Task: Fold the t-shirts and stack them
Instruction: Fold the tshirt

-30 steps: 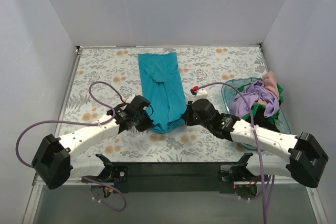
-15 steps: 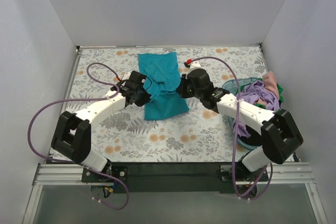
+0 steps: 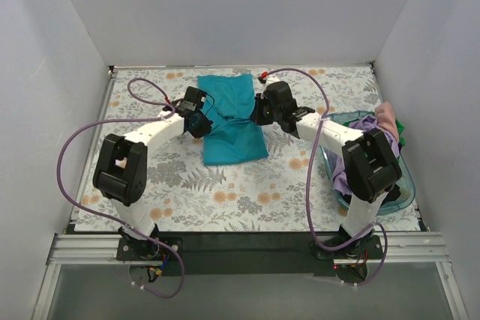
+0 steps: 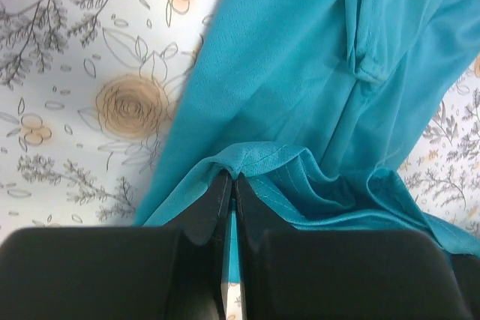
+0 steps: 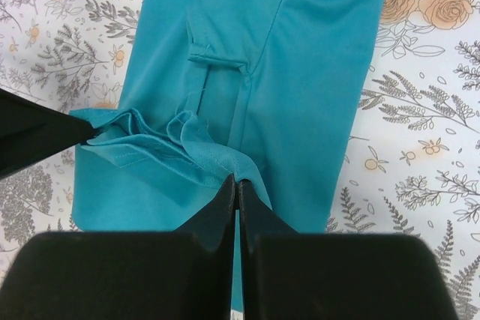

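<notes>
We see a table (image 3: pixel 225 201) covered in white floral print with orange roses and grey ferns, a clear teal plastic basket (image 3: pixel 406 182) at its right edge, plain white walls (image 3: pixel 240 5) left, far and right, a black mounting rail (image 3: pixel 247 243) along the near edge

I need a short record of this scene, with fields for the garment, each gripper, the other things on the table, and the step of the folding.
garment: teal t-shirt, on the far middle of the table, its near part doubled over
left gripper: jaws shut on the shirt's edge, left side
right gripper: jaws shut on the shirt's edge, right side
other things: basket at the right, holding purple, pink and green clothes
step: fold in progress, shirt not yet released
</notes>
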Robot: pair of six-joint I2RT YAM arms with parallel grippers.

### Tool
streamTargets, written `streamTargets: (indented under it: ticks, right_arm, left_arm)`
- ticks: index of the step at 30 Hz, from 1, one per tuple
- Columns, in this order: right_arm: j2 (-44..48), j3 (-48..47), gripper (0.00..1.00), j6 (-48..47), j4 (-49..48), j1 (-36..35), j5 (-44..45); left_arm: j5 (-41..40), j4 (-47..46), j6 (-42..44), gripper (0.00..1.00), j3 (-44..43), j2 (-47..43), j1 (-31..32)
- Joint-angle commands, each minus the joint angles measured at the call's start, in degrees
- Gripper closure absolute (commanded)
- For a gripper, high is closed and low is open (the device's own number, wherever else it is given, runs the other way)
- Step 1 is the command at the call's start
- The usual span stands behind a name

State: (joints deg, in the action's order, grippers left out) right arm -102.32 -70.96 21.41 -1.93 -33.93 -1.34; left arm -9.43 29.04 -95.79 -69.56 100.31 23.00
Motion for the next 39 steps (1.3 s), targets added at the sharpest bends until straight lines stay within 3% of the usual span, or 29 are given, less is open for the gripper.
streamTargets:
  ticks: [1, 4, 6, 7, 8, 10, 11, 12, 15, 17, 22, 27, 28, 39]
  right_arm:
    - [-1.65, -3.75, 0.99, -1.63, -1.93, 0.97, -2.17]
    - [-3.14, -4.71, 0.99, -1.46, -2.02, 1.67, -2.35]
    - [-4.89, -5.68, 0.99, -1.54, -2.02, 2.11, -2.78]
    - [-5.60, -6.99, 0.99, -2.07, -1.93, 2.55, -4.18]
    - [-6.30, -7.52, 0.96, -2.16, -1.93, 2.82, -5.15]
    - [-8.06, -9.36, 0.72, -2.16, -1.50, 3.61, -7.08]
    - [-8.42, -9.90, 0.60, -2.07, -1.15, 3.78, -8.14]
    - [-8.59, -10.16, 0.41, -2.07, -0.36, 3.87, -8.32]
    - [-6.41, -9.38, 0.14, -1.72, 1.58, 3.88, -10.51]
    - [-4.39, -5.61, 0.02, -1.55, 1.32, 3.70, -12.01]
    - [2.38, 3.27, 0.02, -1.63, 1.06, 2.12, -12.55]
    - [5.99, 10.48, 0.02, -0.76, -0.96, 0.63, -14.56]
    - [6.26, 11.10, 0.02, -0.49, -1.58, 0.36, -15.43]
    - [1.43, 13.12, 0.02, 0.13, -4.04, -2.10, -16.94]
  left_arm:
    - [0.20, 0.23, 1.48, 1.00, -3.56, 2.07, -1.73]
    - [1.34, -0.64, 1.83, 1.00, -4.35, 3.57, -2.35]
    - [1.35, -0.65, 1.83, 0.91, -5.41, 5.06, -2.79]
    - [1.43, -0.65, 1.75, 0.68, -5.76, 5.85, -3.05]
    - [1.69, -0.65, 2.01, 0.56, -6.72, 6.03, -3.23]
    - [1.96, -0.65, 2.36, 0.26, -7.25, 6.04, -3.49]
    - [1.96, -0.56, 2.45, 0.21, -7.60, 5.77, -3.49]
    - [1.96, -0.65, 2.88, 0.19, -8.04, 4.81, -3.49]
    - [1.78, -0.65, 3.24, 0.15, -6.91, 1.57, -3.49]
    - [2.57, -1.43, 3.50, 0.12, -5.24, -0.55, -3.49]
    - [5.03, -3.46, 4.21, 0.10, 4.59, -6.97, -3.49]
    - [13.71, -10.65, 6.57, 0.08, 11.28, -9.79, -3.32]
    - [14.52, -10.93, 7.01, 0.03, 11.11, -9.35, -3.14]
    - [14.62, -12.60, 8.95, 0.02, -1.43, 5.66, -1.73]
